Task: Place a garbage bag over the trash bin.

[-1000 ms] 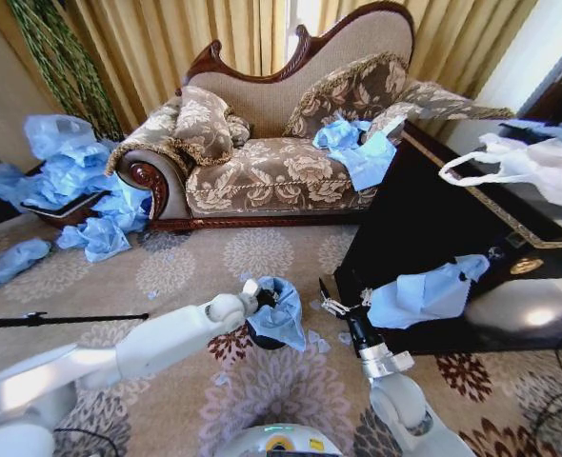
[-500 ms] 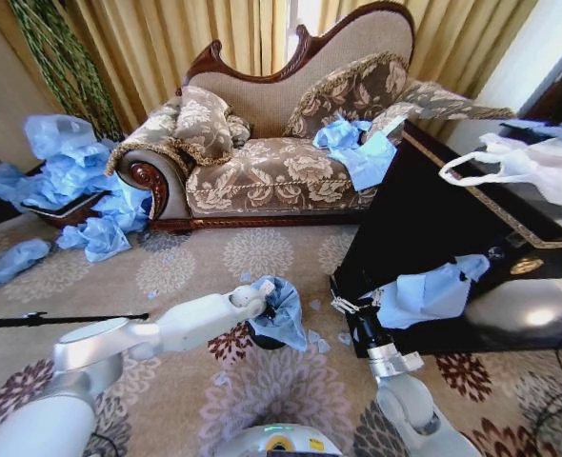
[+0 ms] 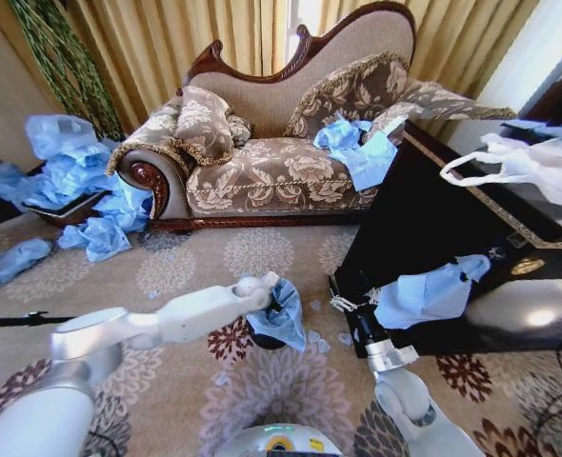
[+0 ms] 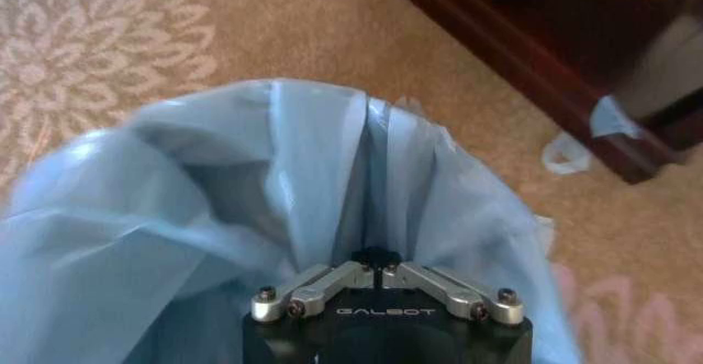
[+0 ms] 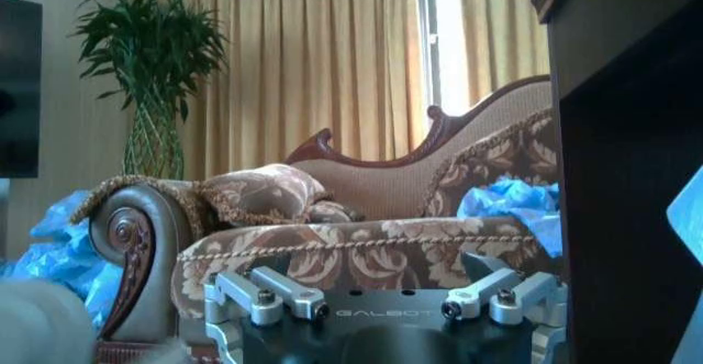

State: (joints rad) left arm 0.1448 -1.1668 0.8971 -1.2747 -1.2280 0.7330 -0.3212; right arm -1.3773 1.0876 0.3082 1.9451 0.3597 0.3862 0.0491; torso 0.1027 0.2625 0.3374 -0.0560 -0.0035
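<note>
Currently left gripper (image 4: 379, 275) pinched shut on garbage bag (image 3: 283, 312), lower centre of head view, holding film draped over trash bin (image 3: 262, 338); judged to seat bag mouth on rim. Right gripper (image 3: 343, 303) spread open, empty, just right of bin beside dark table (image 3: 424, 219). Carpet (image 3: 167, 271) open left; table edge limits right side.

A home's living room — carved sofa (image 3: 281, 143), gold curtains (image 3: 167, 38), patterned carpet (image 3: 195, 276).

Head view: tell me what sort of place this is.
Most likely a home living room: an ornate upholstered sofa with cushions, long gold curtains behind it, and a floral carpet underfoot.
</note>
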